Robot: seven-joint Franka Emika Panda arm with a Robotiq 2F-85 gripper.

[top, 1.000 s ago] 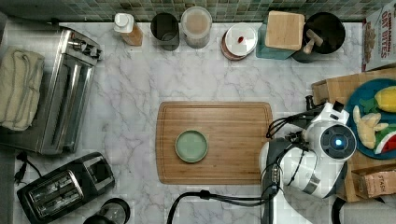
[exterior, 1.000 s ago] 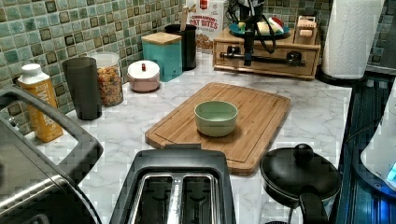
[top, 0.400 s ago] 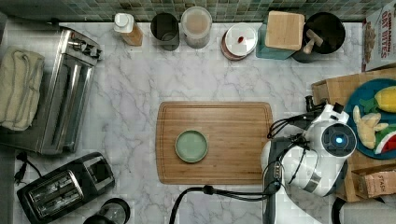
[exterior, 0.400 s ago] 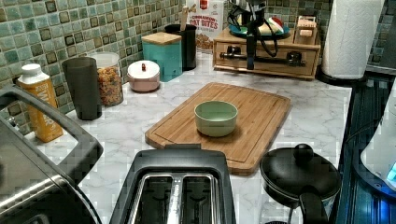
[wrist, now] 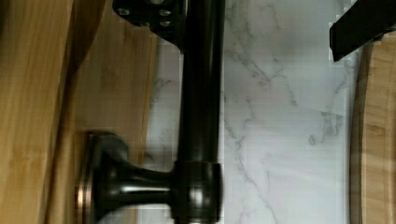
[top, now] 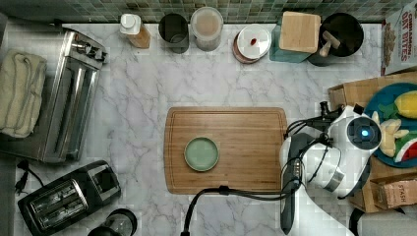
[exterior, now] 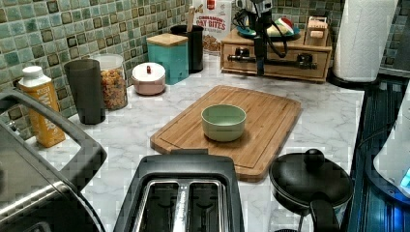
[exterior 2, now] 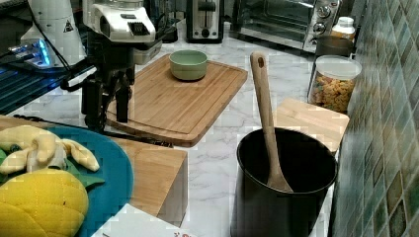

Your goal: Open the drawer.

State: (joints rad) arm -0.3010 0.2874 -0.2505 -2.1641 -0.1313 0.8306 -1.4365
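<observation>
The drawer (exterior: 275, 59) is sitting in the wooden box at the marble counter's edge, on the top view's right, its black bar handle (wrist: 201, 107) running between the gripper's fingers (wrist: 149, 14). The gripper (exterior 2: 107, 106) is standing spread around the bar without clenching it, and since a second ago the arm is barely shifting. The cutting board (top: 226, 147) carrying a green bowl (top: 201, 153) is lying just beside it.
</observation>
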